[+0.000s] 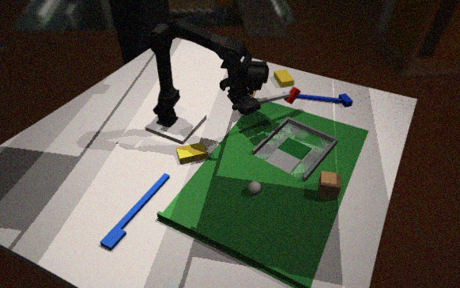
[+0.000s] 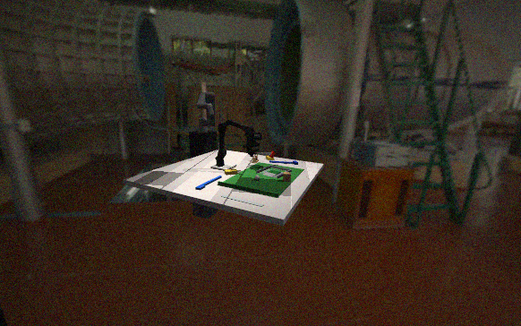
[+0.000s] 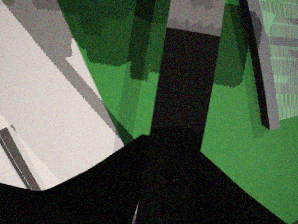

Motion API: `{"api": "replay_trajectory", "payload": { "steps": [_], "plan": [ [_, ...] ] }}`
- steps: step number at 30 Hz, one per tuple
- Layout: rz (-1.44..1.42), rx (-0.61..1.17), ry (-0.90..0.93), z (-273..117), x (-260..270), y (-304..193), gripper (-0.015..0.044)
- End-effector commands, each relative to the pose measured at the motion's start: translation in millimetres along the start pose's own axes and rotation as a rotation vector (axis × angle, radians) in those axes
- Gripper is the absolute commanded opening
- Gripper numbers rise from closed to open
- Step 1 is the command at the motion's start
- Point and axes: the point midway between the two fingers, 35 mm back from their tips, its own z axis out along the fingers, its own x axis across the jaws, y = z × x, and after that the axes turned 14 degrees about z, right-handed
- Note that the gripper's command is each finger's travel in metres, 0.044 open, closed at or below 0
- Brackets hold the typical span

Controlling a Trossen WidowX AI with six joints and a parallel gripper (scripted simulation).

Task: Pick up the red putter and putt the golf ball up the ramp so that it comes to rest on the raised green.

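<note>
My gripper [image 1: 250,110] [image 3: 164,147] is shut on the red putter's black handle, above the back left corner of the green mat [image 1: 245,229] [image 2: 237,183]. The red putter has a red head [image 1: 293,95] [image 2: 271,154] and a grey shaft [image 1: 273,97] [image 3: 196,14]; it is held raised, its head pointing away to the right. Its black handle [image 3: 185,80] runs up from between the fingers in the wrist view. The white golf ball [image 1: 254,187] [image 2: 257,178] lies on the mat in front of the ramp [image 1: 280,161]. The green target patch [image 1: 295,148] lies inside a grey-walled frame [image 1: 321,159] [image 3: 264,85].
A wooden block [image 1: 329,184] [image 2: 286,176] stands right of the ball. One blue putter [image 1: 145,198] [image 2: 209,183] lies left of the mat, another [image 1: 320,98] [image 2: 283,162] behind it. Yellow blocks lie near the arm's base [image 1: 191,153] and at the back [image 1: 284,77].
</note>
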Motion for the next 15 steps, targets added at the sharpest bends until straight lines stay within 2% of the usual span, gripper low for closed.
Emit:
{"api": "replay_trajectory", "payload": {
  "steps": [1, 15],
  "plan": [
    [0.088, -0.002, -0.019, -6, -16, -8, 0.0],
    [0.459, 0.013, -0.068, -20, -68, -53, 0.0]
  ]
}}
